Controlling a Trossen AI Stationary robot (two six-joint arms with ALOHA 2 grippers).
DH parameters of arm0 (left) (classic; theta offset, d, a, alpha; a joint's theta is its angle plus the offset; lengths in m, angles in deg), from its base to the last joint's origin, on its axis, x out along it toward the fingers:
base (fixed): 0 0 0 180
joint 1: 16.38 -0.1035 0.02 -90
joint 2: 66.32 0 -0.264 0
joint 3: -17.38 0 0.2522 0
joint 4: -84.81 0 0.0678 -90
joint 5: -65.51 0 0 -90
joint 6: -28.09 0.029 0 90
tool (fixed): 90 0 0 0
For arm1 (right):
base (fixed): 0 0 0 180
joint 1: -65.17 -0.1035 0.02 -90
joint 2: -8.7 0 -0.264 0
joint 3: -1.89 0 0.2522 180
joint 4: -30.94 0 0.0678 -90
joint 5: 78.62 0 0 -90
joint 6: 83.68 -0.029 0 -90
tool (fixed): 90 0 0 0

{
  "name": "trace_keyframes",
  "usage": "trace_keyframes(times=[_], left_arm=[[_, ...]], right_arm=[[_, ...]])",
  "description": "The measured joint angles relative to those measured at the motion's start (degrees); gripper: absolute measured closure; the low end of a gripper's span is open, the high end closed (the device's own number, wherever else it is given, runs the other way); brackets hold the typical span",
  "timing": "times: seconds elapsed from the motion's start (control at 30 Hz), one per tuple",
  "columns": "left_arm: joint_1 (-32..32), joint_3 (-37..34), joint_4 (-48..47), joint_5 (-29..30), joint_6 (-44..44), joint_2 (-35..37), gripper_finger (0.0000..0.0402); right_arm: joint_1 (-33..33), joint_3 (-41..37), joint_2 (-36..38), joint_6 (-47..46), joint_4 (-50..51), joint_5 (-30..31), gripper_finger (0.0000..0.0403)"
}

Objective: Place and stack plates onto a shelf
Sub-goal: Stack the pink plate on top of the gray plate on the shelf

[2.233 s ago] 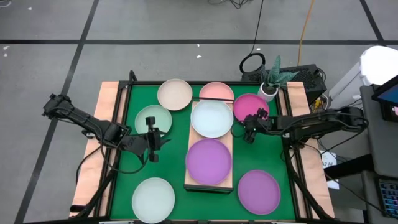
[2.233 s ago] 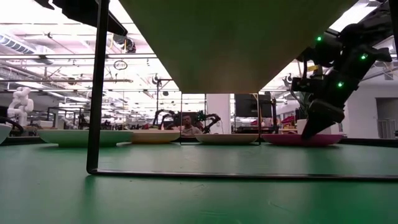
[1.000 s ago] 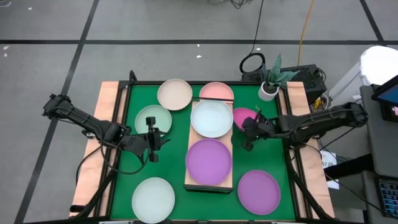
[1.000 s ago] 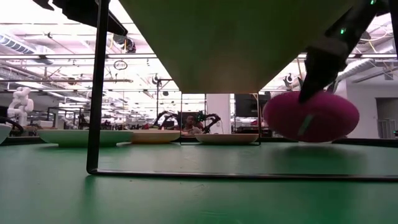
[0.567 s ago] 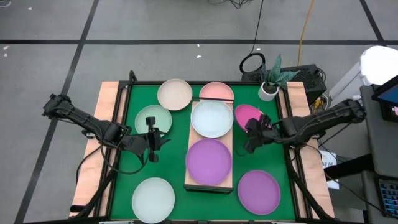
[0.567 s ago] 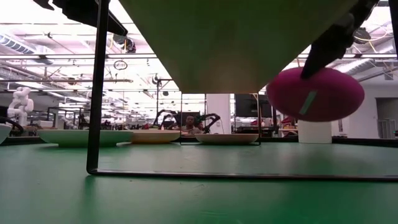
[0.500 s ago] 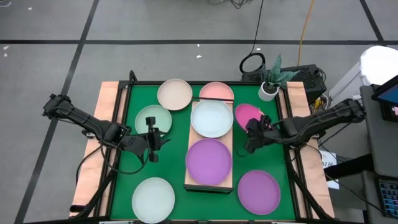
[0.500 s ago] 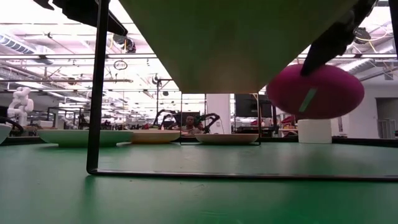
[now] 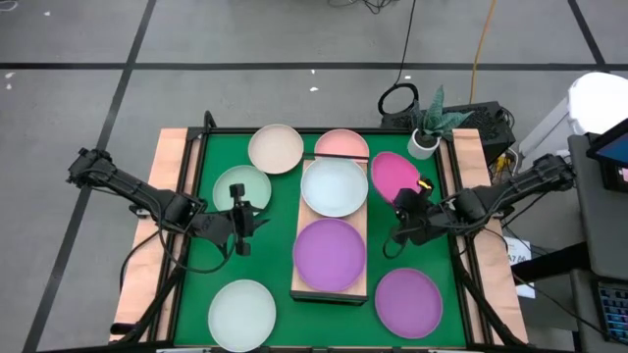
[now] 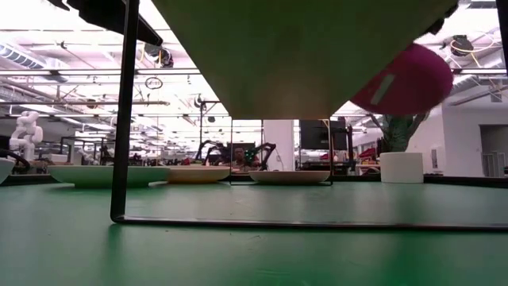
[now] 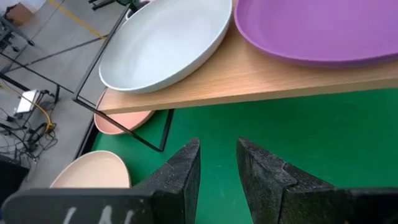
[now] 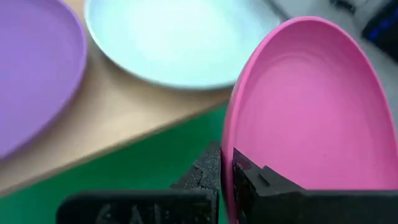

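Observation:
The light-wood shelf (image 9: 331,292) stands mid-table on a black wire frame and carries a pale blue-white plate (image 9: 335,186) and a purple plate (image 9: 330,253). My right gripper (image 9: 400,202) is shut on a magenta plate (image 9: 392,175), which is in the air just right of the shelf and shows high up in the low view (image 10: 402,79). My left gripper (image 9: 257,219) hovers open left of the shelf, beside a mint green plate (image 9: 245,184), with nothing between its fingers (image 11: 186,168). My right gripper pinches the magenta plate's near rim (image 12: 226,146), one finger in the hollow and one against the underside. The fingers come slanting from the table's near right. The plate is lifted clear of the table and tilted, its far rim (image 12: 311,22) pointing away from the fingers.
On the green mat lie a cream plate (image 9: 276,147), a pale pink plate (image 9: 341,144) partly behind the shelf's far end, a pale plate (image 9: 241,312) at the near left and a purple plate (image 9: 408,302) at the near right. A potted plant (image 9: 427,132) stands at the far right corner.
My right gripper has risen with the magenta plate and drawn slightly toward the table's near right. The plate, just above the mat a second ago, is now about level with the shelf board and tipped more steeply.

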Motion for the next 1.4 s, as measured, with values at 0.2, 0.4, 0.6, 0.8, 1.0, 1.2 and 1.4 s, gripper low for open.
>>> trace_keyframes(times=[0.2,0.4,0.6,0.8,1.0,1.2,1.4], left_arm=[[0.0,0.0,0.0,-0.02,-1.99,0.0,0.0291],[0.0,0.0,0.0,-0.02,-2.1,0.0,0.0291],[0.0,0.0,0.0,-0.02,-2.13,0.0,0.0291],[-0.02,0.0,0.0,-0.02,-1.73,0.0,0.0291],[-0.02,0.02,0.0,0.0,-0.39,0.0,0.0291],[-0.02,0.02,-0.02,0.0,-0.06,0.0,0.0291],[-0.02,0.02,-0.02,0.02,0.37,0.0,0.0291]], right_arm=[[-0.93,4.65,-2.36,11.39,-2.29,3.81,0.0399],[-0.65,9.84,-7.31,30.38,-10.56,2.55,0.0399],[1.31,14.93,-12.9,43.64,-14.41,-3.16,0.0399],[5.18,17.75,-17.84,47.35,-14.33,-7.42,0.0399],[9.06,18.45,-21.72,48.9,-14.3,-12.04,0.0399],[10.81,18.45,-24.26,49.56,-14.51,-14.03,0.0399],[10.96,18.42,-25.17,50.73,-15.38,-15.08,0.0399]])
